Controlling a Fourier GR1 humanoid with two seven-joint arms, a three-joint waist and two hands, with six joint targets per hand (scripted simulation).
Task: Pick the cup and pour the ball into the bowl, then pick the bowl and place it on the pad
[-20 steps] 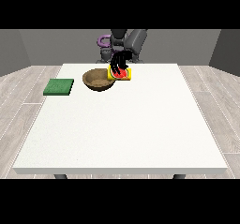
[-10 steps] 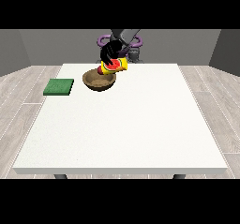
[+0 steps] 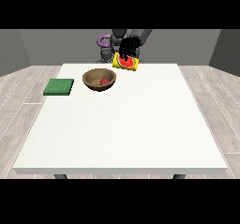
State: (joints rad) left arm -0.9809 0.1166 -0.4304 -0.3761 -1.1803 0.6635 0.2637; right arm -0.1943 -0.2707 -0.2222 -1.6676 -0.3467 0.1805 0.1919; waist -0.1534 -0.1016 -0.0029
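Gripping the yellow cup (image 3: 126, 63), the black hand (image 3: 127, 48) at the view's right sits at the desk's (image 3: 122, 124) far edge, its fingers curled down over the cup's top. The cup is tipped, showing a red patch on the side facing us, and it hangs just at two o'clock from the brown bowl (image 3: 99, 79). Inside that bowl lies the small red ball (image 3: 104, 81), resting toward the three o'clock side. The bowl stands upright on the desk, apart from the cup. Over at nine o'clock from the bowl, near the desk's edge, lies the green pad (image 3: 59, 87), flat and bare. Of the other hand, I cannot make out anything for certain behind the purple shape (image 3: 101, 41) at the back.
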